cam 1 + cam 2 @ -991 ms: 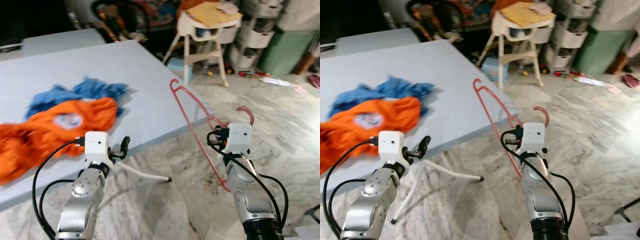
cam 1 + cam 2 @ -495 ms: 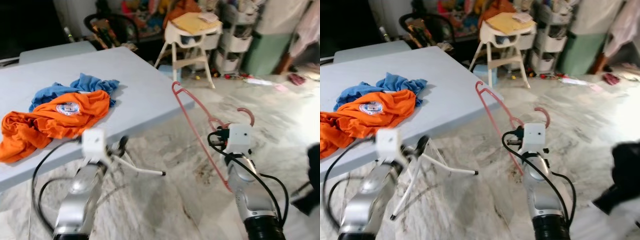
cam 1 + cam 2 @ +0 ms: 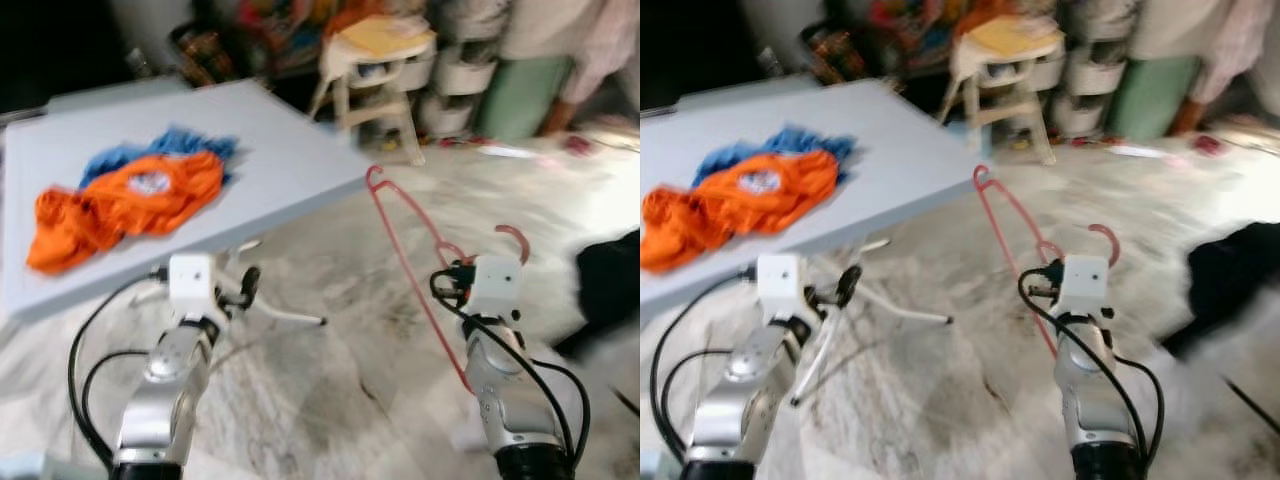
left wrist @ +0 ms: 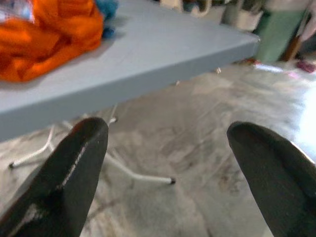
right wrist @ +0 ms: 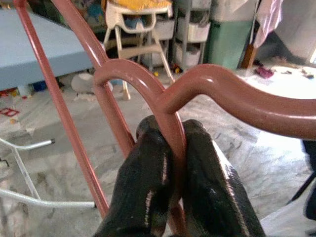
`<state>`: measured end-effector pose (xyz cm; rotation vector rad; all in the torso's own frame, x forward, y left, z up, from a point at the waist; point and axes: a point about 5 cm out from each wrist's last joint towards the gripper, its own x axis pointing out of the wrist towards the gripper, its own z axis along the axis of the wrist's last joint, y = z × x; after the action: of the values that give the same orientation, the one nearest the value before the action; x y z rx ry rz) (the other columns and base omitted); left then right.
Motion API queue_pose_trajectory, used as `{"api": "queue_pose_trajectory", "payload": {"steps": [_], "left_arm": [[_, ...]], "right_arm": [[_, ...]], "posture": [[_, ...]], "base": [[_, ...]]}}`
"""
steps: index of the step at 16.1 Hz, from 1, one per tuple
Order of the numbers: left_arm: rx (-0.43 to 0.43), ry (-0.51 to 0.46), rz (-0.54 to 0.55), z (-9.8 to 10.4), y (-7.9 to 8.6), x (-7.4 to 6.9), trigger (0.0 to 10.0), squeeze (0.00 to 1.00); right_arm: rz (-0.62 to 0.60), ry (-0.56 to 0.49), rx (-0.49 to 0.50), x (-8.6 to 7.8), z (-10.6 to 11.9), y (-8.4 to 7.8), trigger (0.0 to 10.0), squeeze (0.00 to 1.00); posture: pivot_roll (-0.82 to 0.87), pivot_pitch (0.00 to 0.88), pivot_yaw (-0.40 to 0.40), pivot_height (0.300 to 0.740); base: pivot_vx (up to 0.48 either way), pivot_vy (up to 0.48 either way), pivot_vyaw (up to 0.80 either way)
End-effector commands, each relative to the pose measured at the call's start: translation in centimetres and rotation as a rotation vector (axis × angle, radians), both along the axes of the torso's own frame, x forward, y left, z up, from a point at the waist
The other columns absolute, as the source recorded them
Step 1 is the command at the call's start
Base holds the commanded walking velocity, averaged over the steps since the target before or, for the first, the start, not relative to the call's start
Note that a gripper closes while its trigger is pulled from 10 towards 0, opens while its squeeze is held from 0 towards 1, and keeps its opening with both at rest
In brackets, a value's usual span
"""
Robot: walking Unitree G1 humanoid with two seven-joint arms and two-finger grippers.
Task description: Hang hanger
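A red plastic hanger (image 3: 405, 255) stands tilted over the marble floor, its hook (image 3: 515, 238) curling up beside the right wrist. My right gripper (image 5: 173, 131) is shut on the hanger's neck, where the hook meets the shoulders, in front of me on the right (image 3: 458, 278). My left gripper (image 4: 168, 148) is open and holds nothing; it hangs low by the table's near edge (image 3: 245, 285). Both eye views are blurred.
A light blue table (image 3: 290, 150) at the left carries an orange shirt (image 3: 120, 200) and a blue cloth (image 3: 190, 145); its white legs (image 3: 285, 318) splay over the floor. Behind are a white high chair (image 3: 380, 60) and a green cabinet (image 3: 520, 95). A dark shape (image 3: 610, 280) lies at right.
The whole picture has shifted and blurred, so the camera moved. The dark shape at the right edge shows larger. The right gripper keeps its hold on the hanger; the left stays open.
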<state>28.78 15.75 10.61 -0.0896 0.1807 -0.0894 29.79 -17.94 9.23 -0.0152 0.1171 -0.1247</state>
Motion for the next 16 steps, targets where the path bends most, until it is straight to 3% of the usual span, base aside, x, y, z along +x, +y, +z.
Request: {"api": "queue_pose_trajectory", "payload": {"steps": [1,6,12,14,16], "left_arm": [[-0.006,0.006,0.007,-0.3,0.0,-0.3,10.0,0.0],[-0.043,0.005,0.0,-0.6,-0.4,-1.0,10.0,0.0],[-0.043,-0.007,0.029,-0.4,0.5,-0.9,10.0,0.0],[0.059,-0.031,0.046,-0.3,0.7,-0.9,10.0,0.0],[0.007,-0.03,0.057,-0.6,1.1,-0.9,10.0,0.0]], "right_arm": [[0.009,-0.044,-0.009,0.5,1.3,0.1,10.0,0.0],[0.017,-0.044,-0.015,0.7,1.5,0.3,10.0,0.0],[0.027,-0.037,-0.012,0.7,1.4,0.9,10.0,0.0],[0.021,-0.028,-0.024,0.5,1.2,0.7,10.0,0.0],[0.017,-0.026,-0.026,0.4,1.1,0.7,10.0,0.0]], "posture": [[-0.05,0.0,0.02,0.74],[-0.04,0.0,0.008,0.74],[-0.03,0.0,0.009,0.74],[-0.03,0.0,0.011,0.74],[-0.04,0.0,0.019,0.74]], "base": [[0.0,0.0,0.0],[0.0,0.0,0.0],[0.0,0.0,0.0],[0.0,0.0,-0.44],[0.0,0.0,-0.8]]}}
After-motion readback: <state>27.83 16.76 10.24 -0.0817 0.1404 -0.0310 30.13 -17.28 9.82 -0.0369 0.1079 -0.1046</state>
